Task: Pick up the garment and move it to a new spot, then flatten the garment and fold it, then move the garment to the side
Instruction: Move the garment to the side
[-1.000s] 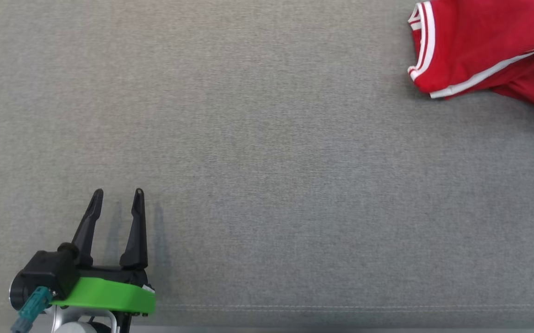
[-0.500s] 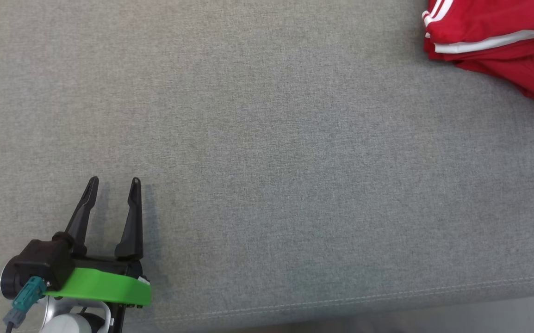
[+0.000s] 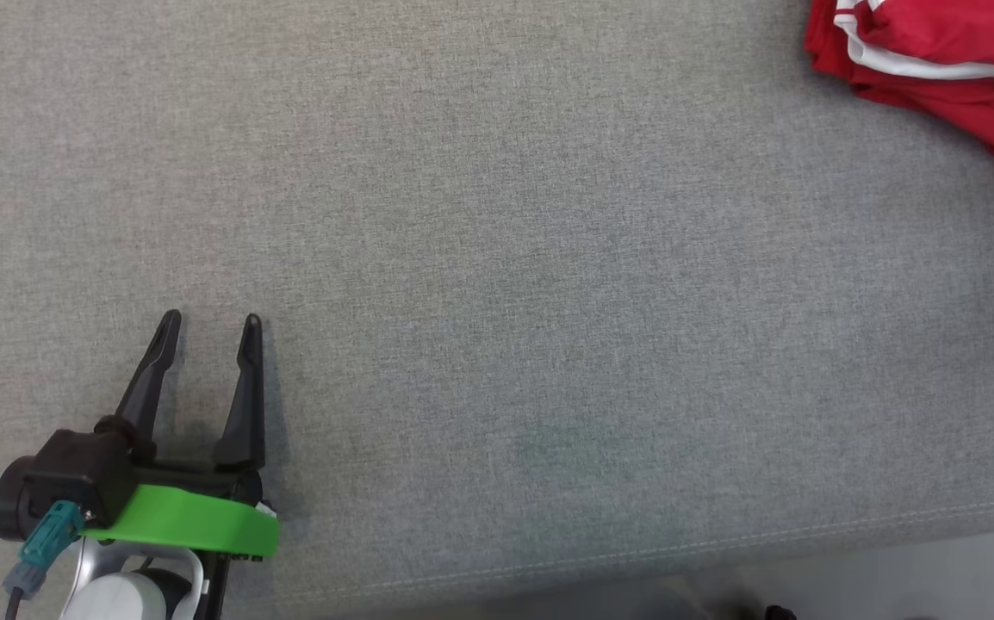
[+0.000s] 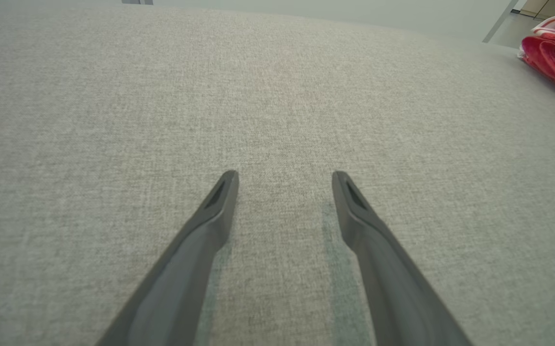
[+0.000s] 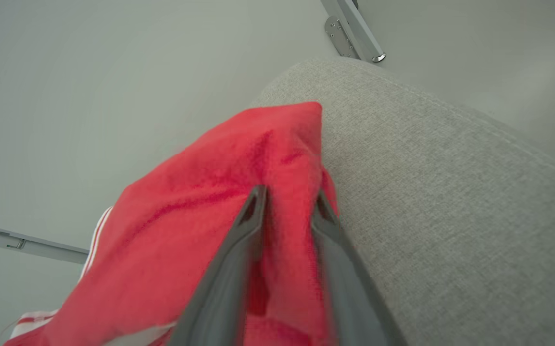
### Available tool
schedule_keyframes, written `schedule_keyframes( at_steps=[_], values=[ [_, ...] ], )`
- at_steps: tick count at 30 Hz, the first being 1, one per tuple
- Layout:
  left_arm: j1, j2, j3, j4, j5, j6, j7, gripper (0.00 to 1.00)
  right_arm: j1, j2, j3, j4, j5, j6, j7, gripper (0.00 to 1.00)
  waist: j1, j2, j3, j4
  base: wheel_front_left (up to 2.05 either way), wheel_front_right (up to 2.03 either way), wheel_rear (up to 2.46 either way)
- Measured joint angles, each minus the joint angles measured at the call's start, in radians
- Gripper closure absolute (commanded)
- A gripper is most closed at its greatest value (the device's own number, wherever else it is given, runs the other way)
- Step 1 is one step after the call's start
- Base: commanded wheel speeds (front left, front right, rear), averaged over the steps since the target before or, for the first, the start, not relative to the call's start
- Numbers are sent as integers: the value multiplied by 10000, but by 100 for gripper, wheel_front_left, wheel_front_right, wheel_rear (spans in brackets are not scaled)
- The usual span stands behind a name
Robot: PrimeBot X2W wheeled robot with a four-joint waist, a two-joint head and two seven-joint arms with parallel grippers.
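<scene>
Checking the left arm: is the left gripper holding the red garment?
No; the left gripper stands open and empty, apart from the garment.

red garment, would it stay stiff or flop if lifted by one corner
Probably floppy: the red garment lies in bunched folds. Likely light, since the cloth looks thin. Pushed, it would probably bunch rather than slide on the woven grey surface.

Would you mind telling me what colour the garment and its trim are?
The garment is red with white striped trim, which shows best in the head view.
</scene>
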Motion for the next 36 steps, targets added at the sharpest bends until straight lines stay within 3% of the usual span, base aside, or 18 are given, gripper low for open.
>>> schedule_keyframes(
  at_steps=[1, 16, 17, 20, 25, 36],
  values=[
    [-13, 0, 8, 4, 12, 2, 2, 0, 0, 8, 6, 90, -13, 0, -79, 0, 0, 0, 31, -12, 0, 0, 0],
    [-198, -226, -63, 359, 40, 4, -10, 0, -6, -324, 598, 792, -1528, -94, -1198, 0, 0, 0, -306, -217, 0, 0, 0],
    [-265, -299, -104, 483, 2, 4, -63, 0, 0, -644, 999, 623, -2364, -92, -1611, 0, 0, 0, -449, -222, 0, 0, 0],
    [-314, -418, -102, 683, -44, 4, -198, 0, -1, -1062, 1206, 240, -3187, -92, -2291, 0, -1, 0, -704, -213, 0, 0, 0],
    [-311, -585, 58, 1091, -161, 4, -374, 0, 356, -1152, 1584, -353, -4195, -119, -3012, 0, -1, 0, -1229, -158, 0, 0, 0],
    [125, -700, 600, 2165, 52, 104, -543, 0, 1853, -759, 1779, -1331, -5290, -1168, -3003, 0, -1, 0, -2589, 148, 0, 0, 0]
  ],
)
